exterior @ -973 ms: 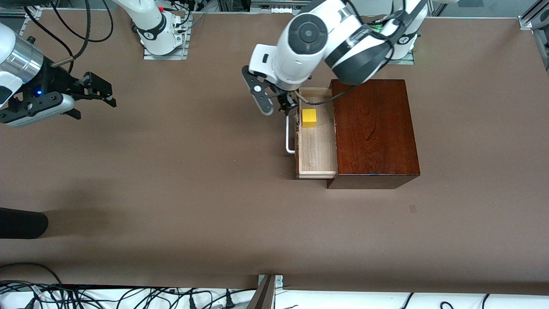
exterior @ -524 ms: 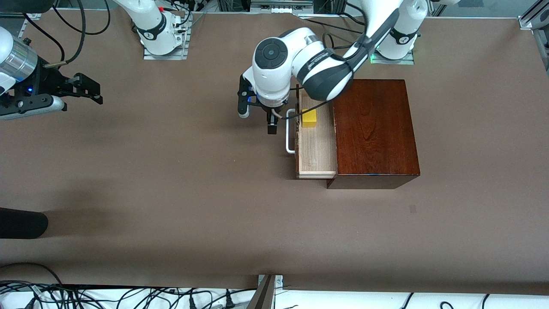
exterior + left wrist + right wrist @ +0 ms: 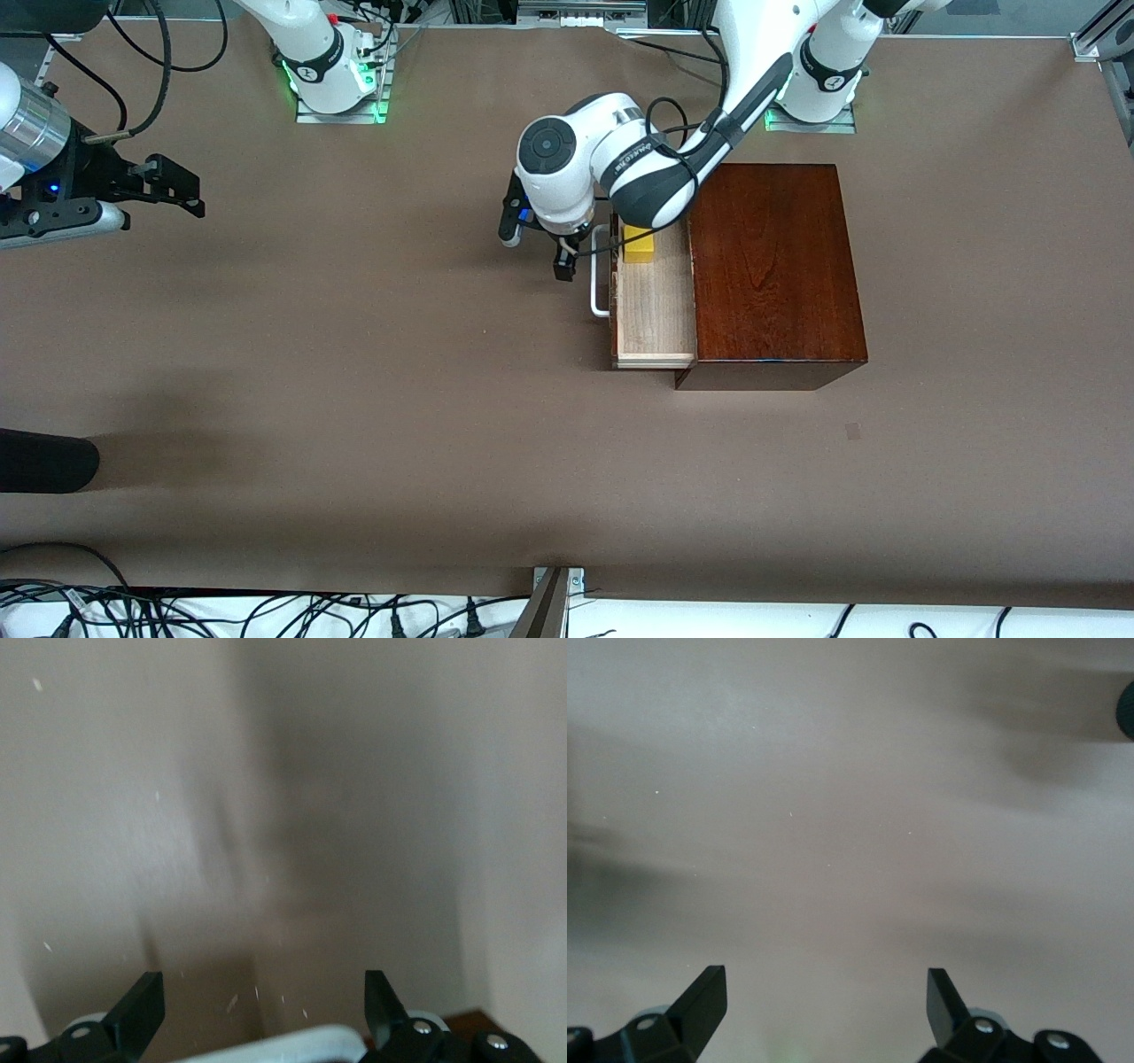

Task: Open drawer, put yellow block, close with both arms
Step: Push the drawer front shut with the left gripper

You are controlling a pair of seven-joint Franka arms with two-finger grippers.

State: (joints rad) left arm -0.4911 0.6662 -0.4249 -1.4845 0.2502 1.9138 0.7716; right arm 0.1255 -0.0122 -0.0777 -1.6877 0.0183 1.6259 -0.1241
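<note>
drawer (image 3: 654, 306): pulled out of the wooden box (image 3: 771, 270) near the desk's (image 3: 354, 372) edge by the arms' bases – left open, apparently for closing.
yellow block (image 3: 639, 245): one, laid in the drawer's end toward the bases.
left tool (image 3: 537, 250): released, lowered beside the white handle (image 3: 599, 282) – likely to push.
right tool (image 3: 168, 188): released, waiting over the desk's right-arm end.
count: two arms, one drawer.

No legible text, label, brand or number anywhere in these views.
</note>
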